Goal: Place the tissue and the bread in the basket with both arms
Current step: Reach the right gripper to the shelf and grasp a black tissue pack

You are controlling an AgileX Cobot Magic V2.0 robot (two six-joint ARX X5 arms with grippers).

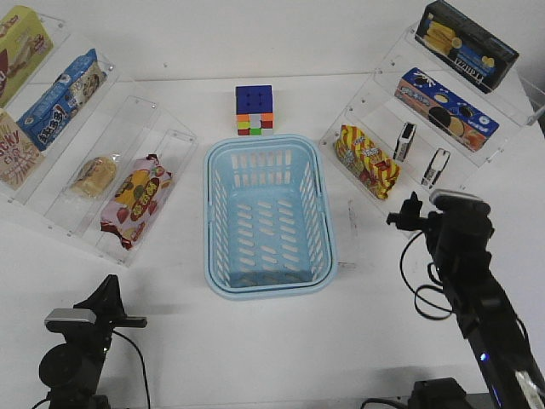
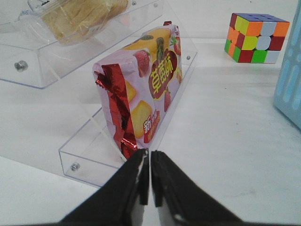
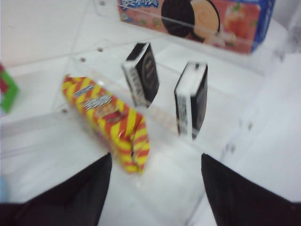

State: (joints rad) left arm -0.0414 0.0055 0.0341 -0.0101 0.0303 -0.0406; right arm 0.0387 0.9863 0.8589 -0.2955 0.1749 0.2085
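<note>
The light blue basket stands empty at the table's middle; its edge shows in the left wrist view. The wrapped bread lies in the left clear rack, also seen in the left wrist view. Two black-and-white tissue packs stand in the right rack. My left gripper is shut and empty, low at the front left, just short of the rack's front. My right gripper is open and empty, pointing at the tissue packs, a short way from them.
A pink-red fruit-print packet fills the rack slot right ahead of my left gripper. A yellow-red snack bag lies beside the tissue packs. A colour cube stands behind the basket. Snack boxes fill the upper tiers of both clear racks.
</note>
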